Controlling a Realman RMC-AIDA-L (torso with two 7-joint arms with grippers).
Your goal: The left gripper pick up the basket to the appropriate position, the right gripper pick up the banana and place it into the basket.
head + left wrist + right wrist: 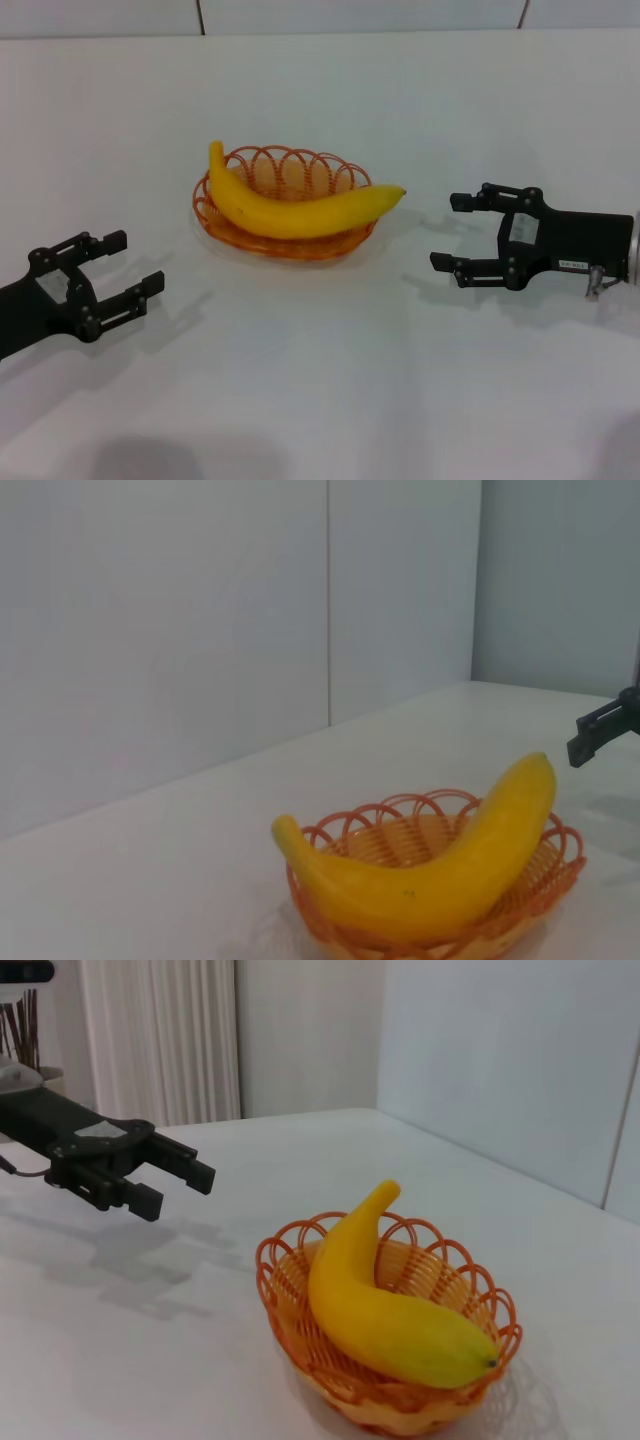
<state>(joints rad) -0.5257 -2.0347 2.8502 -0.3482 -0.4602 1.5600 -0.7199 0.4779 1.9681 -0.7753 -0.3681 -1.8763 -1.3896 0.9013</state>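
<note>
Head view: the banana (300, 207) is seen lying in the basket (285, 245), which is set on the white table (320, 380) a little left of the middle. The fruit is laid lengthwise across the orange wire bowl, its stem end raised over the rim on the left and its other tip projecting past the rim on the right. The left gripper (128, 270) is held low over the table to the left of the basket and nearer the robot, well apart from it; its fingers are spread and nothing is held between them. The right gripper (452, 232) is held to the right of the basket, near the banana's projecting tip but not touching it, with its fingers parted and empty.

From the left wrist, the banana (440, 875) is shown resting inside the basket (560, 865), and one finger of the right gripper (600, 730) is caught at the edge. From the right wrist, the banana (385, 1315) is shown filling the basket (285, 1300), with the spread left gripper (175, 1188) beyond it.
</note>
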